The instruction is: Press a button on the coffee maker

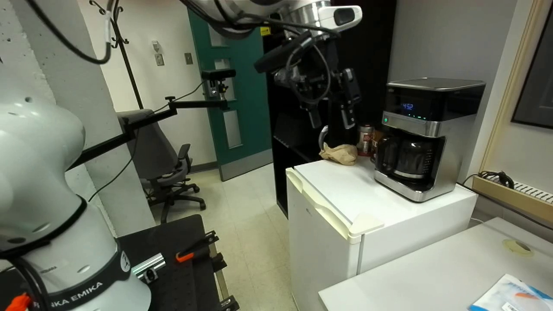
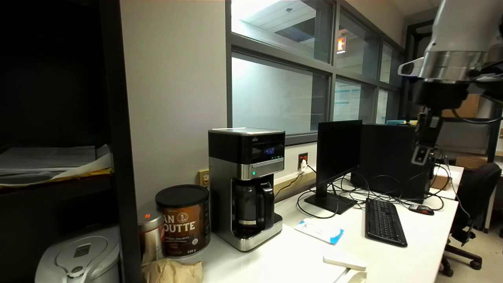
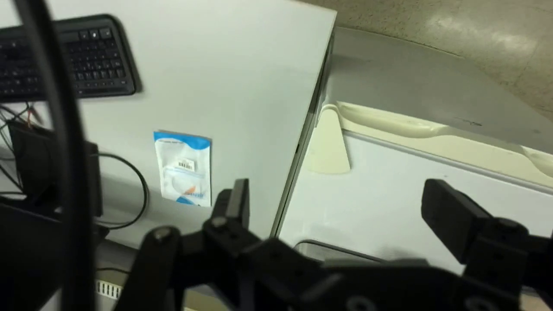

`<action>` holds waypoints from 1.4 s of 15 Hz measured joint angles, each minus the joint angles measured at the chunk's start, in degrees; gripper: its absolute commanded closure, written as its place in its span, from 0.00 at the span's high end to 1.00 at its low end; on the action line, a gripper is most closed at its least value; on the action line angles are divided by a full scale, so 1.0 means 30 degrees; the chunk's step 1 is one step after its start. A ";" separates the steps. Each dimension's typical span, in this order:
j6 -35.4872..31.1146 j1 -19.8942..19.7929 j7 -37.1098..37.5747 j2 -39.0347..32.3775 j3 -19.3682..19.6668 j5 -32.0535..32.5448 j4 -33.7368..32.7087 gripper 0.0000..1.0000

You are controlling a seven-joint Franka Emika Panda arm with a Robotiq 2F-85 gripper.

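Observation:
The coffee maker [image 1: 456,144] is a boxy black and silver machine on the white mini fridge. It also shows in an exterior view [image 2: 222,188]. Its display [image 1: 407,106] is lit, with small lights below it. A green-lit button [image 2: 254,173] sits on the silver band. The dark carafe [image 1: 412,157] is in place. My gripper [image 1: 332,119] is open and empty, in the air and apart from the machine. In the wrist view its fingers [image 3: 337,190] are wide apart above the fridge top. Only a grey corner of the coffee maker [image 3: 317,250] shows there, mostly hidden behind the gripper.
The mini fridge [image 1: 319,250] adjoins a white desk [image 1: 414,280] with a packet [image 3: 185,168], keyboard [image 2: 385,222] and monitor [image 2: 338,151]. A coffee tin [image 2: 182,224], metal can [image 2: 151,236] and crumpled paper bag [image 2: 173,271] stand beside the machine. A black shelf [image 2: 114,118] is close by.

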State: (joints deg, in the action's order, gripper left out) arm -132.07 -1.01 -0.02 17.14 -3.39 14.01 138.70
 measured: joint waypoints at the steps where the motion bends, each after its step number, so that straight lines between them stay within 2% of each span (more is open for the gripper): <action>1: -0.0404 -0.0008 0.0003 -0.0953 -0.0192 0.0937 -0.0595 1.00; 5: -0.1410 0.0074 0.0096 -0.4171 -0.0823 0.5353 -0.3037 1.00; 10: -0.3763 0.0552 0.0219 -0.7031 -0.0821 1.0883 -0.5293 1.00; 12: -0.5365 0.0680 0.0294 -0.7893 -0.0680 1.2846 -0.5847 0.74; 16: -0.8479 0.0606 0.0453 -0.9267 -0.0373 1.5544 -0.6672 0.43; 21: -1.0420 0.0586 0.1509 -1.0636 0.0238 1.8401 -0.7770 0.06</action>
State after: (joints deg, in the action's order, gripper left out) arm -163.33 0.75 4.51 -14.76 -2.68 69.21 115.39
